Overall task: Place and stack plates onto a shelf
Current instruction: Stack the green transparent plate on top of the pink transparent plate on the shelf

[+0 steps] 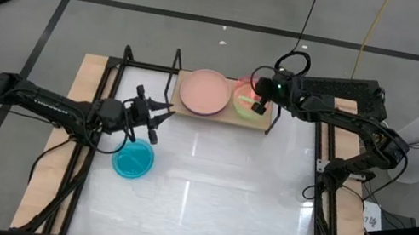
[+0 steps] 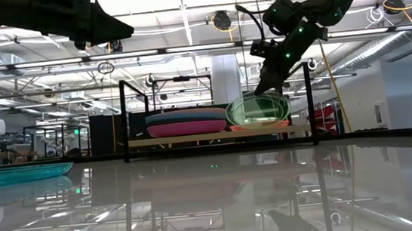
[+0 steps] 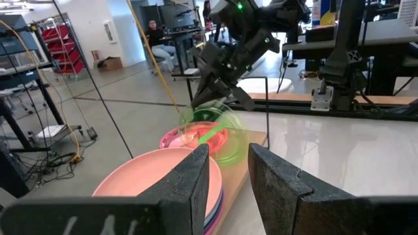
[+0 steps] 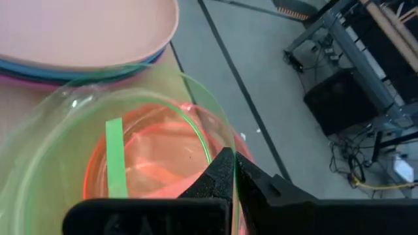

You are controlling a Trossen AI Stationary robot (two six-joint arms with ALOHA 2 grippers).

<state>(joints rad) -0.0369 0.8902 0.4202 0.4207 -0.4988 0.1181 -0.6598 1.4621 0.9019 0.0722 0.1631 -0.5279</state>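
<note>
Nearest the low camera, at far left, I see the translucent teal plate [image 1: 134,159] lying flat on the bench [image 1: 221,197], open surface all around. Left gripper [image 1: 151,116] hovers well above and to the right, jaws spread, empty. Right gripper [image 1: 260,102] pinches the lime green plate [image 1: 246,98] rim, tilted over the hot pink plate [image 3: 196,136] on the shelf [image 1: 260,123], beside the salmon-pink plate [image 1: 204,92] stack.

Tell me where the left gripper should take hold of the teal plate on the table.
Probably its raised rim. The teal plate lies flat on the white tabletop, so only the edge offers purchase. Come from above on the side nearest the left gripper, one finger inside, one outside.
</note>
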